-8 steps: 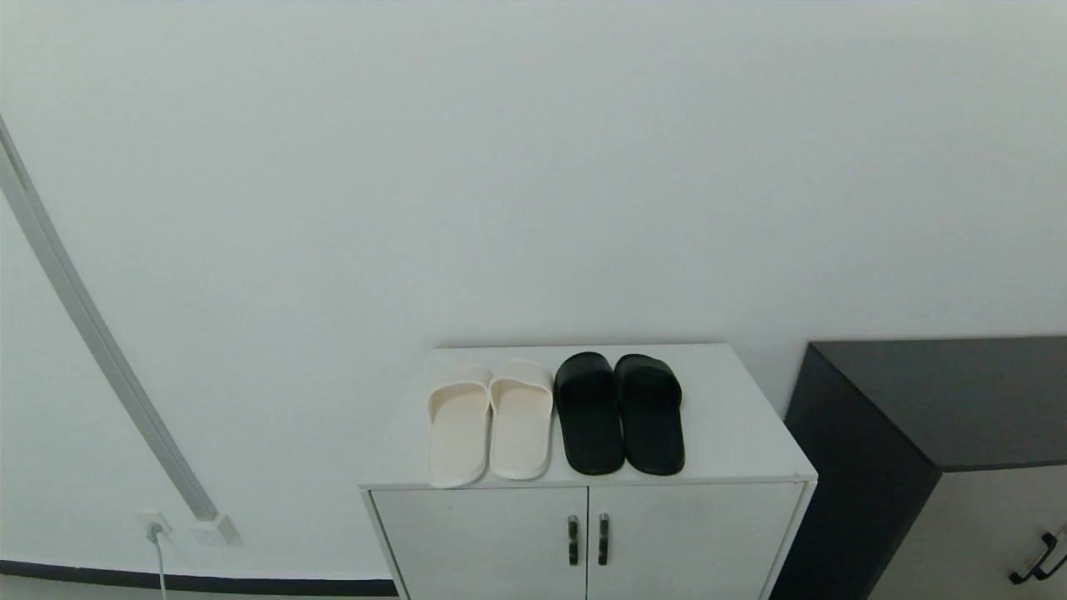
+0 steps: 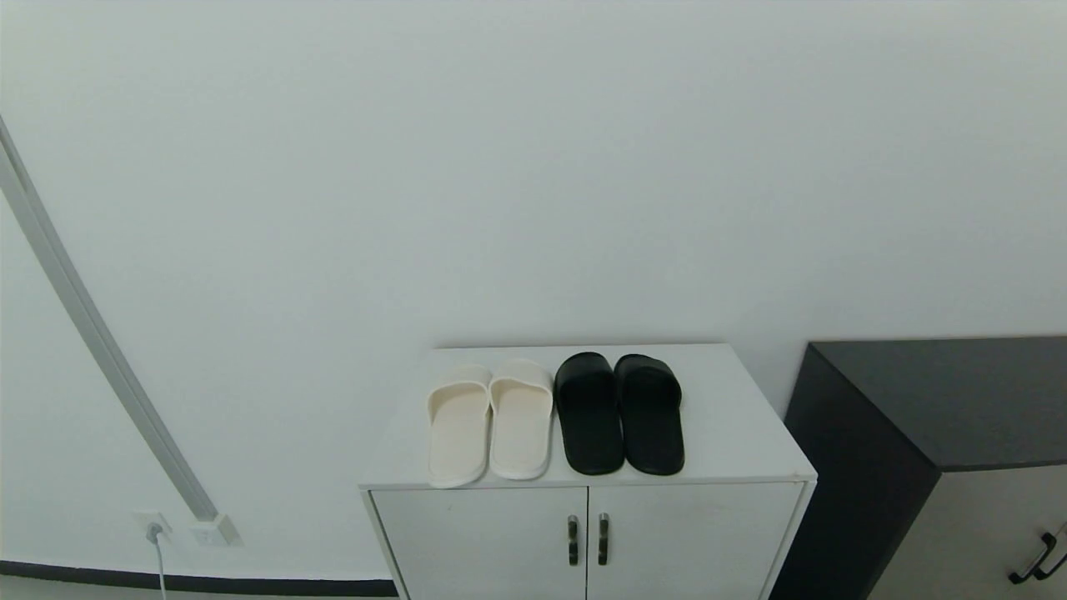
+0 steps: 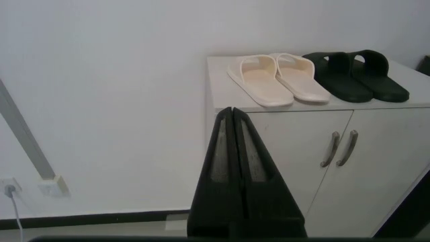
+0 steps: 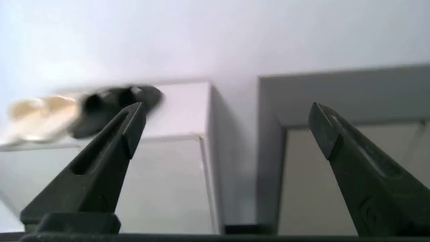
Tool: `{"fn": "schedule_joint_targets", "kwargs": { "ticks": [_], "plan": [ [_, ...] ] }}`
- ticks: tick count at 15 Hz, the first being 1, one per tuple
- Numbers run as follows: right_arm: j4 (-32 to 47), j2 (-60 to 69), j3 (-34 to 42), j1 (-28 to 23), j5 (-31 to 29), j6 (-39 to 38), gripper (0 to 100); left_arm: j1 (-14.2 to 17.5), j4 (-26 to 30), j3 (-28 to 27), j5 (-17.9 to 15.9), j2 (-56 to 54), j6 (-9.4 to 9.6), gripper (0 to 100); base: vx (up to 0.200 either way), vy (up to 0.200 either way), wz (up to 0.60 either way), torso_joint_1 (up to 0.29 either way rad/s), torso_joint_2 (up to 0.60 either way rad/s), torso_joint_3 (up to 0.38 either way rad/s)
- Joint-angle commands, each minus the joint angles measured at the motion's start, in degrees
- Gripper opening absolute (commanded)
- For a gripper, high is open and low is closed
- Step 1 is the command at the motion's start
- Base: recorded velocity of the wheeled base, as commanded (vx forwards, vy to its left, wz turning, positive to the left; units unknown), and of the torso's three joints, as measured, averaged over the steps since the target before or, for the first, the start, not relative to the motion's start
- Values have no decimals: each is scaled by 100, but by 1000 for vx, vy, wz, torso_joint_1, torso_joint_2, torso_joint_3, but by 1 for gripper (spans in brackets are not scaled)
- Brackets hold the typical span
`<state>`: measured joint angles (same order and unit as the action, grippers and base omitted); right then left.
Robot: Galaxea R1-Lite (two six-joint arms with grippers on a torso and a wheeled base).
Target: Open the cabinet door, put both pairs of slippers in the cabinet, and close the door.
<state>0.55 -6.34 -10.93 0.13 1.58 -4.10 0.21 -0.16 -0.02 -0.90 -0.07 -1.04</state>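
Obs, head + both wrist cams.

- Cabinet [image 2: 738, 433]: white, low, back against the wall. Both doors shut: L door [image 2: 479, 542], R door [image 2: 692, 533]. Two dark vertical handles, [image 2: 573, 539] and [image 2: 603, 539], sit just beside each other at the centre seam.
- Cream slippers [image 2: 508, 425]: pair on the cabinet top, L of centre. Toes toward the back edge, heels at the front edge. The L-hand one sits a bit nearer the front edge than its mate. The two lie side by side, touching or nearly so.
- Black slippers [image 2: 621, 417]: pair on the same top, R of centre, just beside the cream pair. Same heading: toes to the back edge, heels near the front edge. Soles flat, pair parallel.
- Neither pair is inside the cabinet.
- Left claw [image 3: 232, 114]: clenched, fingers pressed flat together, nothing between them. Off the cabinet's L side, lower than its top, well apart from it.
- Right claw [image 4: 226, 107]: released, fingers spread wide, grasping nothing. Well apart from the cabinet, facing its R side.
- Misc: dark cabinet [image 2: 934, 392] stands to the R of the white one. Wall socket [image 2: 154, 527] with plug low on the wall to the L. A grey cable duct [image 2: 92, 333] runs up from beside it.
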Motion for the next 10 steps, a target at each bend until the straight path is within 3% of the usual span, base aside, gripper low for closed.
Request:
{"fn": "schedule_joint_targets", "kwargs": {
  "ticks": [1, 3, 5, 7, 9, 10],
  "plan": [
    [51, -1976, -576, 66, 703, -65, 100, 6, -2, 2, 2, 7, -2, 0, 0, 0, 0, 0, 0, 0],
    [-556, -3084, -656, 206, 1010, -74, 100, 6, -2, 2, 2, 7, -2, 0, 0, 0, 0, 0, 0, 0],
    [-1268, -4174, -990, 848, 914, -109, 100, -3, -2, 2, 2, 7, -11, 0, 0, 0, 0, 0, 0, 0],
    [-1400, -5079, -1526, 1700, 334, -302, 100, -3, -2, -6, 2, 7, -2, 0, 0, 0, 0, 0, 0, 0],
    [-1646, -5694, -1851, 2957, -624, -724, 100, 6, -2, 2, 2, 7, -2, 0, 0, 0, 0, 0, 0, 0],
    [-1725, -5826, -1921, 3186, -809, -794, 100, 6, -2, 2, -6, 7, -2, 0, 0, 0, 0, 0, 0, 0]
  ]
}}
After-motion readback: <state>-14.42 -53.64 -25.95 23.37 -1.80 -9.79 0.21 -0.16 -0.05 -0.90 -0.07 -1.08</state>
